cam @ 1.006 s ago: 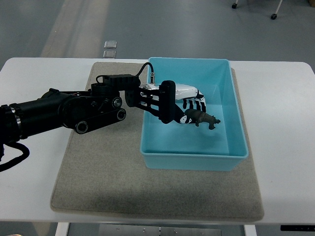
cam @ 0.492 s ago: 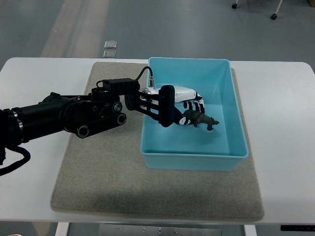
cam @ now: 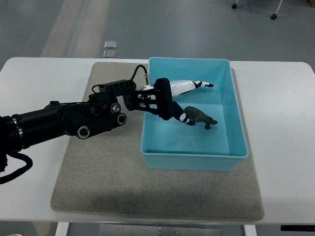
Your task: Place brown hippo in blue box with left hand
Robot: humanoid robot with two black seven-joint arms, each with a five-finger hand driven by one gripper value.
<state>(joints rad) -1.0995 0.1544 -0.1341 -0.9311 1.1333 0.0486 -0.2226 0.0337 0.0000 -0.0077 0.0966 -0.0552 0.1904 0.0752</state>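
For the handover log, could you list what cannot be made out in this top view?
- Whether the thumb tip touches the brown hippo: they meet too closely to tell.
- The left hand palm: faces away from the camera.
- The blue box floor under the hand: covered by it.
- The right arm: out of view.

- The brown hippo (cam: pixel 201 118) is showing a dark, dull brown all over.
- The blue box (cam: pixel 236 123) is appearing in a pale turquoise blue, plain and unpatterned.
- The left hand (cam: pixel 183 96) is showing a glossy white shell with black fingertips and black banding.
- The left arm (cam: pixel 64 119) is looking black throughout, with silvery round joint caps.
- The mat (cam: pixel 108 177) is showing a muted grey-beige, faintly speckled.
- The table (cam: pixel 285 147) is appearing plain white.
- The floor (cam: pixel 162 24) is looking grey, with a paler tan stripe crossing it.
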